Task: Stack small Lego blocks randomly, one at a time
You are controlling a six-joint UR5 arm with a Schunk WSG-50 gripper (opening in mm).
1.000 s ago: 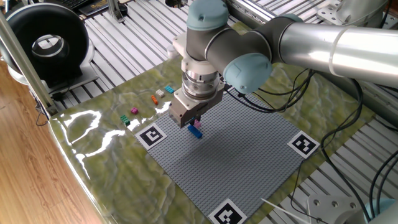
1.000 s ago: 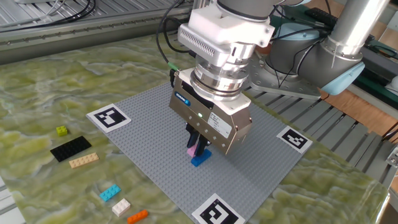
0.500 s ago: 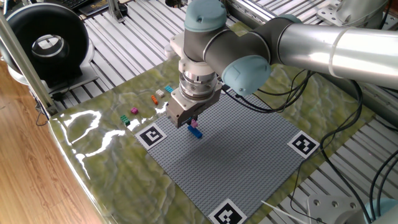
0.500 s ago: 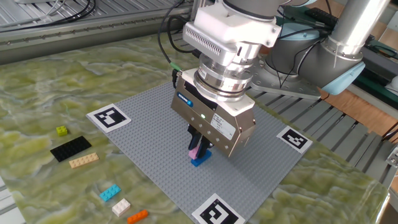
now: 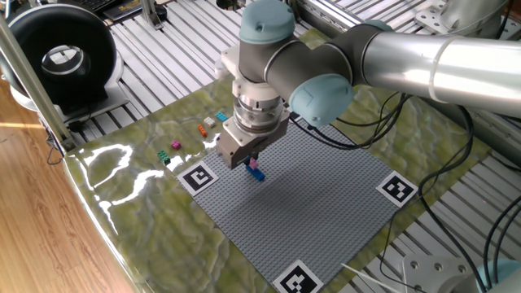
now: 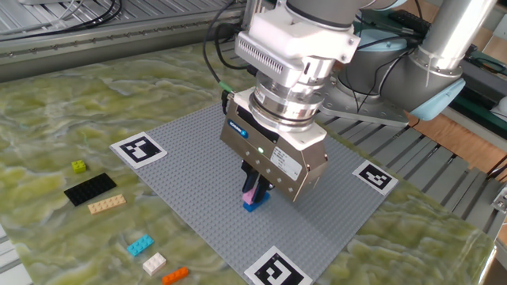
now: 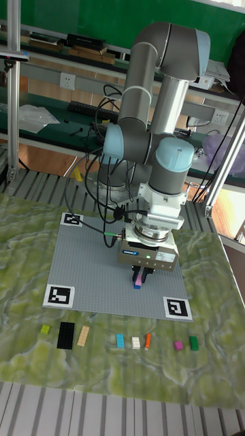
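Note:
On the grey baseplate (image 5: 317,203) (image 6: 186,158) (image 7: 85,269) a pink Lego block (image 5: 253,164) (image 6: 250,193) (image 7: 139,278) sits on top of a blue one (image 5: 258,174) (image 6: 253,205) (image 7: 137,285). My gripper (image 5: 251,162) (image 6: 255,190) (image 7: 139,275) hangs straight over this pair, its dark fingers on either side of the pink block and closed on it. Loose blocks lie off the plate: yellow-green (image 6: 78,166), tan (image 6: 107,204), cyan (image 6: 140,245), white (image 6: 154,263), orange (image 6: 176,275), magenta (image 7: 178,345), green (image 7: 193,343).
A flat black studded plate (image 6: 89,188) (image 7: 66,335) lies beside the tan block. Printed marker tags (image 6: 138,148) (image 5: 398,188) sit at the baseplate's corners. Cables (image 5: 423,146) trail behind the arm, and a black round device (image 5: 59,57) stands at the far left.
The gripper has drifted a little sideways with the pink block, while the blue block has stayed in place on the baseplate.

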